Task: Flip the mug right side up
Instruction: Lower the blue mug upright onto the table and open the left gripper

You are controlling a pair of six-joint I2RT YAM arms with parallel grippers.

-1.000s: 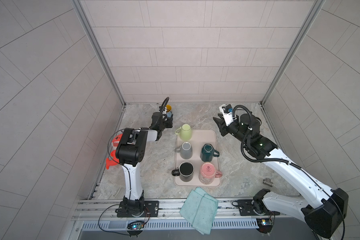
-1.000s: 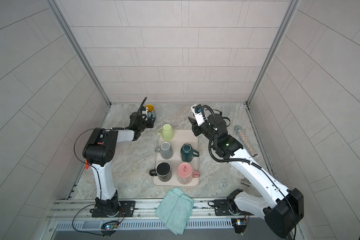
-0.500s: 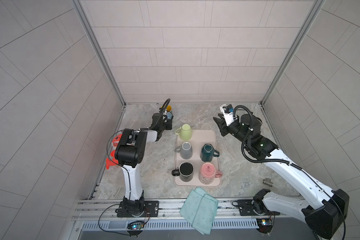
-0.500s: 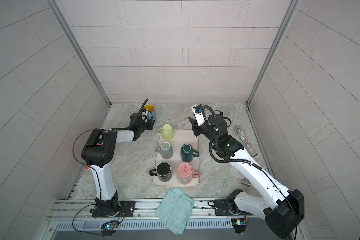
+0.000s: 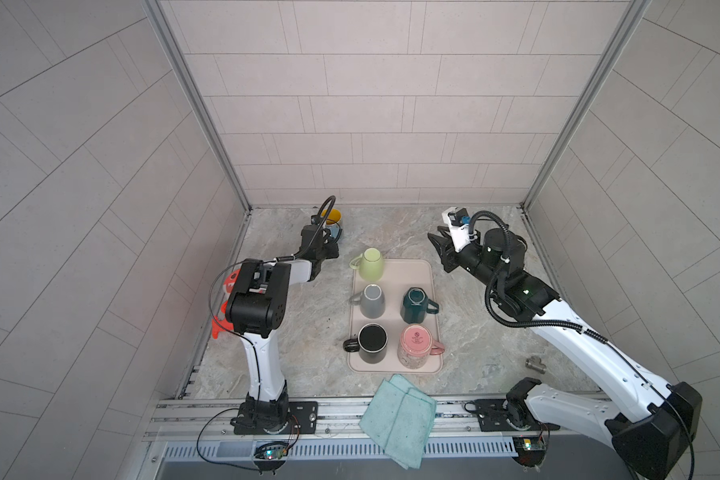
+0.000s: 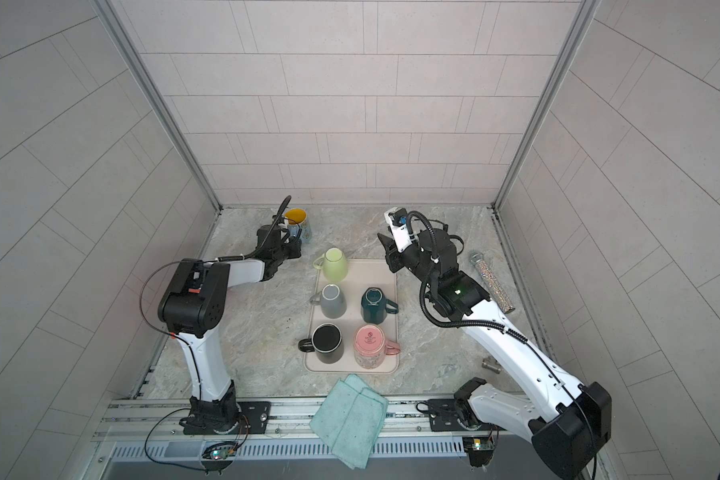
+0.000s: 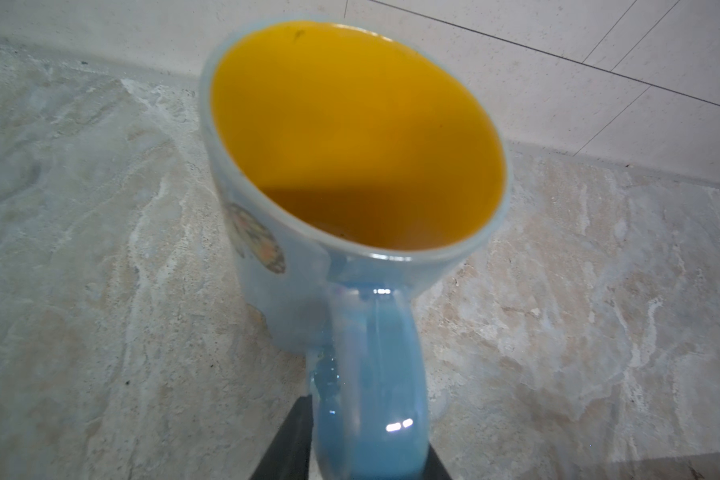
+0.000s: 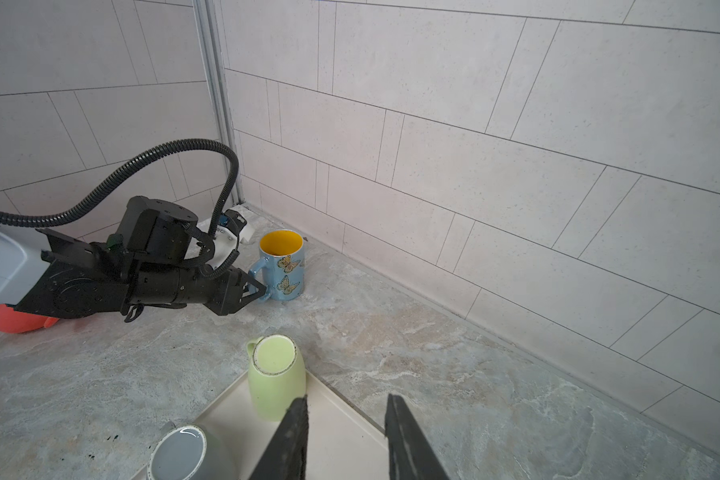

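Observation:
The mug (image 5: 332, 216) (image 6: 296, 217) is pale blue with butterflies and a yellow inside. It stands upright, mouth up, on the marble table near the back wall (image 8: 281, 266). My left gripper (image 5: 335, 240) (image 6: 298, 246) (image 8: 262, 291) reaches to its handle. In the left wrist view the handle (image 7: 371, 374) fills the gap between the two dark jaws of the left gripper (image 7: 368, 415); whether they still press on it does not show. My right gripper (image 5: 437, 247) (image 6: 385, 248) (image 8: 346, 401) hovers open and empty over the tray's far right corner.
A beige tray (image 5: 408, 270) (image 6: 371, 270) holds a green (image 5: 371, 264), a grey (image 5: 371, 299), a dark teal (image 5: 414, 305), a pink (image 5: 416, 347) and a black mug (image 5: 373, 340). A teal cloth (image 5: 400, 415) lies at the front edge. A glitter tube (image 6: 491, 282) and a metal fitting (image 5: 535, 365) lie at the right.

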